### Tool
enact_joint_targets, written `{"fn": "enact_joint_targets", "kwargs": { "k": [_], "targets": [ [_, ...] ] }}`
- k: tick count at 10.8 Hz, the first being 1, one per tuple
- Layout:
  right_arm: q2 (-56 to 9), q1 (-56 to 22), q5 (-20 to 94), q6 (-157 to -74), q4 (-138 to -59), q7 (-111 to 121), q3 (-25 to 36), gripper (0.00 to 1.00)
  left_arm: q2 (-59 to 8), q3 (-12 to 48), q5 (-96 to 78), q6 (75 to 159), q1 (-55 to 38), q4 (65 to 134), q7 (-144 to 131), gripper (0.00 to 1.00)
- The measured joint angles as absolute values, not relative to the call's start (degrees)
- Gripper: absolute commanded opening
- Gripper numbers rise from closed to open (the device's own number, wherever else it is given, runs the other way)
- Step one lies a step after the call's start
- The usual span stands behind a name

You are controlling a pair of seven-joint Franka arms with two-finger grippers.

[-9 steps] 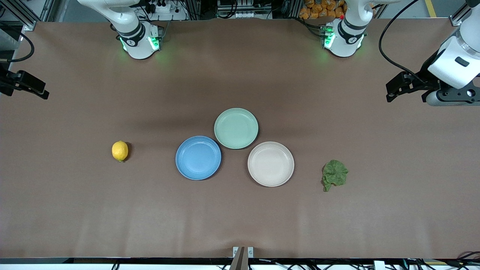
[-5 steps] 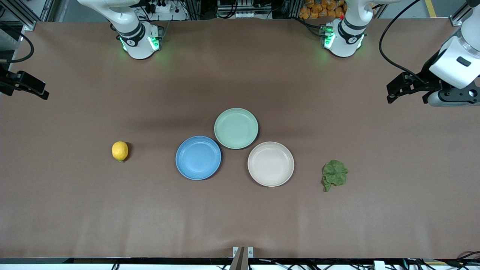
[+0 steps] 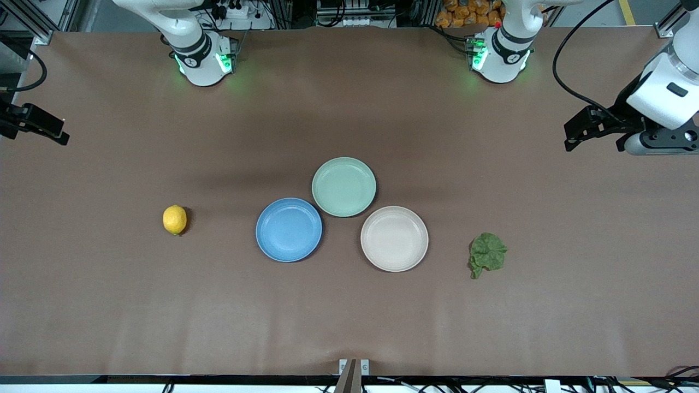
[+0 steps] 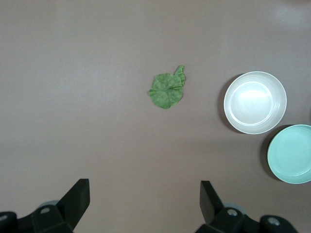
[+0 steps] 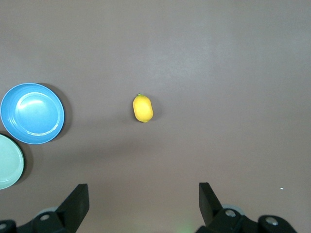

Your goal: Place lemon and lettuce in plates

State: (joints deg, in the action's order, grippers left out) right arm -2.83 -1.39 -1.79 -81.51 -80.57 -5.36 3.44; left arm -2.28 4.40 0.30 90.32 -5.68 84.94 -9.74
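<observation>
Both arms high at the table ends, nothing picked up yet.

Left gripper [image 4: 141,204] spread wide over bare brown paper-covered table [image 3: 349,316] at its end; right gripper [image 5: 141,204] likewise, probably to survey. Small oval yellow lemon [image 3: 175,219] lies beside round blue plate [image 3: 288,230]; wrinkly green lettuce leaf [image 3: 486,254] beside beige-white plate [image 3: 394,238]. Light green plate [image 3: 344,186] farther back.

Only slight drift in both arms since the earlier front views. Left tool [image 3: 571,143], high over the surface's edge at the left arm's end, now a touch closer to that edge, its white wrist housing shifted the same way. Right tool [image 3: 61,140], over the edge at the right arm's end, likewise pulled a little outward toward its own edge.
</observation>
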Motion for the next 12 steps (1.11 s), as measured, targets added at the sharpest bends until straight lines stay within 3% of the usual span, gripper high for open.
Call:
{"fn": "enact_joint_targets", "kwargs": {
  "k": [8,12],
  "targets": [
    [-2.89,-1.21,-1.78,-81.50,-80.63,-5.36,3.43,1.00,-5.61,4.36,0.30,93.80,-5.79,85.63,-9.74,1.00],
    [-3.17,-1.21,-1.78,-83.21,-82.20,-5.36,3.43,1.00,-11.28,4.42,0.30,96.87,-6.07,85.73,-9.74,1.00]
  ]
}}
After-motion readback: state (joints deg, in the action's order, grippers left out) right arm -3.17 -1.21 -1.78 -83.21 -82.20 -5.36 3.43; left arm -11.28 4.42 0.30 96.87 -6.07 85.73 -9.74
